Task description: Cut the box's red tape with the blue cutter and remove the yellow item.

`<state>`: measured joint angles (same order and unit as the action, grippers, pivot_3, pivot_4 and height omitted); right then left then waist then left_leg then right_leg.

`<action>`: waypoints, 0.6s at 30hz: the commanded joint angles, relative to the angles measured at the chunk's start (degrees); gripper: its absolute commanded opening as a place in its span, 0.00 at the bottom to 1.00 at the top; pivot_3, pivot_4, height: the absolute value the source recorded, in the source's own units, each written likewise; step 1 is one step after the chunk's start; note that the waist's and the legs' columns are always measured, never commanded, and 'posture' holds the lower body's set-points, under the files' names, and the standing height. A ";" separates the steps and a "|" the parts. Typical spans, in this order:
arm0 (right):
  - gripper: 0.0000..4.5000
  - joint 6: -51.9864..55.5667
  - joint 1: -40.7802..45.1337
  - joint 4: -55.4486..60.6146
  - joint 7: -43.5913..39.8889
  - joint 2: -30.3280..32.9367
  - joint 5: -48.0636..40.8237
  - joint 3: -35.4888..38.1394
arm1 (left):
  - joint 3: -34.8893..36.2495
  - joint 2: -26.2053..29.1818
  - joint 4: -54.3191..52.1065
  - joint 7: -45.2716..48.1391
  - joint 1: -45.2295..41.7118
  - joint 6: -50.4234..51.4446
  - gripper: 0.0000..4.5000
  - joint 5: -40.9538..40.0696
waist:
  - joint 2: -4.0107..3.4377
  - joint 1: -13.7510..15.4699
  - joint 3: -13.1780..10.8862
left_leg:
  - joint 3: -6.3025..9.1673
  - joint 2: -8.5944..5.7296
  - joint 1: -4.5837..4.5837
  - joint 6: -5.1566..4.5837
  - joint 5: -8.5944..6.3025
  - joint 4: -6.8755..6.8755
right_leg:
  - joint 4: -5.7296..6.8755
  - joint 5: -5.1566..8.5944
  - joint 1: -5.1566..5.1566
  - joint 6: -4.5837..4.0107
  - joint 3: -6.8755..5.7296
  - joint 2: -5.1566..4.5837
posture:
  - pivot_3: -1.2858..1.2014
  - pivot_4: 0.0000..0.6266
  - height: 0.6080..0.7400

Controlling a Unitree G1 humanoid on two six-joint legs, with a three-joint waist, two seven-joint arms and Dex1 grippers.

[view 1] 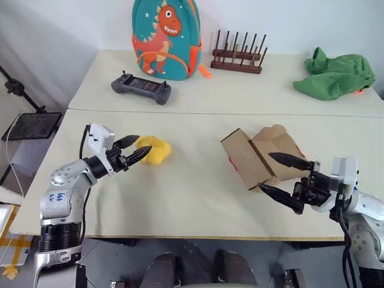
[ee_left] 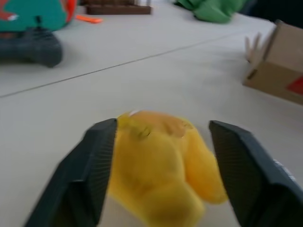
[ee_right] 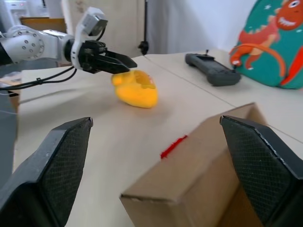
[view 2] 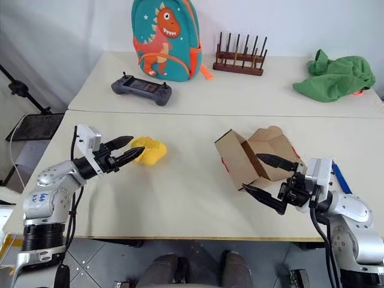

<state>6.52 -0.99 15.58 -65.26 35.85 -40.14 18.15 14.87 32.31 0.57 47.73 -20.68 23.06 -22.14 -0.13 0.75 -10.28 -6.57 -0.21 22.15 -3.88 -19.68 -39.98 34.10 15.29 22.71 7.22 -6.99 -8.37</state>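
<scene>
- Left tool (view 1: 133, 150) spread around the yellow item (view 1: 153, 149) on the desk (view 1: 192, 198); withdrawal could drag it.
- Right tool (view 1: 285, 176) spread at the box (view 1: 259, 156); could nudge it.

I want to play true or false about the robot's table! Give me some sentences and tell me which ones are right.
1. The yellow item lies on the table, outside the box. True.
2. The left gripper squeezes the yellow item tight. False: its fingers stand open on either side of it.
3. The box's flaps are open. True.
4. The green cloth is stuffed inside the box. False: it lies at the table's far right corner.
5. The right gripper is open, beside the box. True.
</scene>
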 commanded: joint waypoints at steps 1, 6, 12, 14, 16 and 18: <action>1.00 -0.83 -0.73 1.42 -0.08 1.65 -0.35 2.79 | 2.01 4.17 0.10 1.91 0.15 -2.63 0.99 -0.20 | 0.00 -0.22 0.00 | -0.02 0.01 -0.01 0.00 0.00 0.02 | 0.00 0.01 0.00 -0.01 0.01 0.02 | 0.52 0.24 1.00; 1.00 -0.43 -3.43 1.45 -1.00 5.61 -0.16 7.36 | 5.02 12.91 -0.11 6.79 6.86 -6.27 0.99 1.09 | -0.03 -0.75 -0.02 | -0.04 0.00 -0.01 0.14 -0.08 0.06 | -0.04 0.01 0.02 -0.01 0.07 -0.13 | 0.52 0.24 1.00; 1.00 -1.91 -8.86 -1.39 -3.28 9.36 0.59 15.01 | 16.01 14.38 -5.15 6.45 21.83 -6.84 0.99 -2.46 | -0.10 -0.89 -0.05 | -0.09 0.10 -0.04 0.31 -0.24 0.29 | -0.23 0.05 0.10 -0.09 0.16 -0.21 | 0.52 0.24 1.00; 1.00 -2.11 -9.30 -2.27 -3.56 9.45 0.72 16.02 | 17.35 13.66 -6.07 4.93 23.19 -6.04 0.99 -3.23 | -0.10 -0.37 -0.05 | -0.05 0.12 -0.04 0.36 -0.26 0.29 | -0.25 0.05 0.04 -0.09 0.32 -0.25 | 0.52 0.24 1.00; 1.00 -2.85 -9.45 -3.87 -3.70 9.72 1.53 16.79 | 19.02 12.50 -6.33 2.89 23.67 -5.87 0.99 -4.08 | -0.10 0.04 -0.05 | -0.01 0.09 -0.05 0.37 -0.27 0.28 | -0.28 0.05 0.01 -0.10 0.47 -0.32 | 0.52 0.24 1.00; 1.00 -3.52 -9.36 -4.92 -3.64 9.73 2.09 17.10 | 20.09 11.60 -6.64 0.34 23.74 -5.67 0.99 -3.99 | -0.10 0.16 -0.05 | -0.02 0.09 -0.10 0.39 -0.28 0.28 | -0.34 0.06 0.02 -0.10 0.55 -0.36 | 0.52 0.24 1.00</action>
